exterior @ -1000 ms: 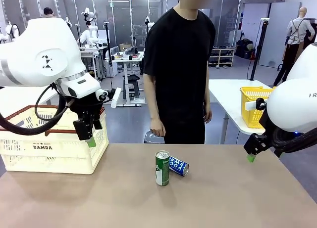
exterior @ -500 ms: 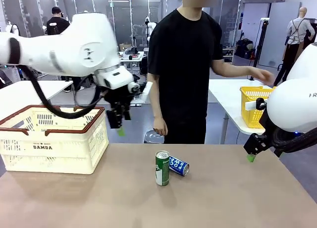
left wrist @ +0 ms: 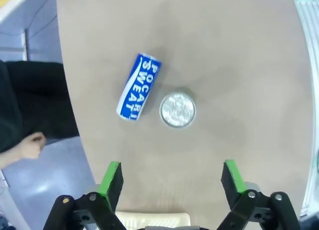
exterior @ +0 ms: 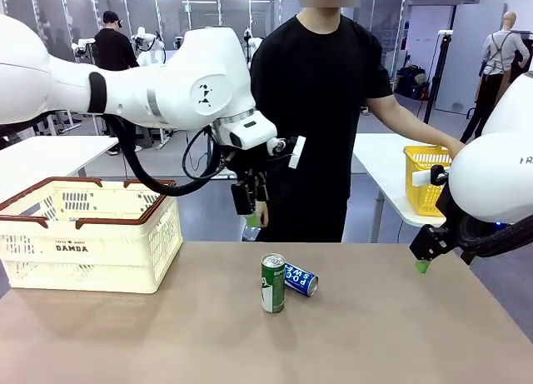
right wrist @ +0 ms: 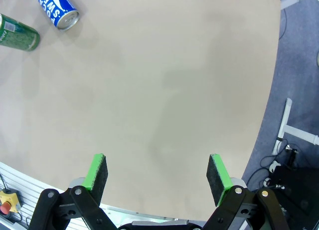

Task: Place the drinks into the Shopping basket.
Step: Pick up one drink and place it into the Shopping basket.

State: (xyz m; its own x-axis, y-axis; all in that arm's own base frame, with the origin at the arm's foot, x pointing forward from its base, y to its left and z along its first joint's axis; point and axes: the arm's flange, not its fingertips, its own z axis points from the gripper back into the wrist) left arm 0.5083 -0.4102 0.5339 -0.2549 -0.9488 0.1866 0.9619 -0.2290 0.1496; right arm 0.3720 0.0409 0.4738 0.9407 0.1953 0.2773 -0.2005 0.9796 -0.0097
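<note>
Presently, the cream-white slotted plastic Shopping basket (exterior: 100,251) with dark brown rim stands well left of the left gripper (exterior: 251,216), whose jaws hang wide apart and empty above the upright green metal drink can (exterior: 272,282). Advised: descend plumb, centre the jaws about its body, and avoid the blue-and-white metal can (exterior: 300,279) lying just beside it. The right gripper (exterior: 423,264), open and empty, hovers far right.

Grey floor (exterior: 208,221), white side tbl (exterior: 379,174) w/ yellow basket (exterior: 425,182), glass partitions (exterior: 67,9) bkgd
</note>
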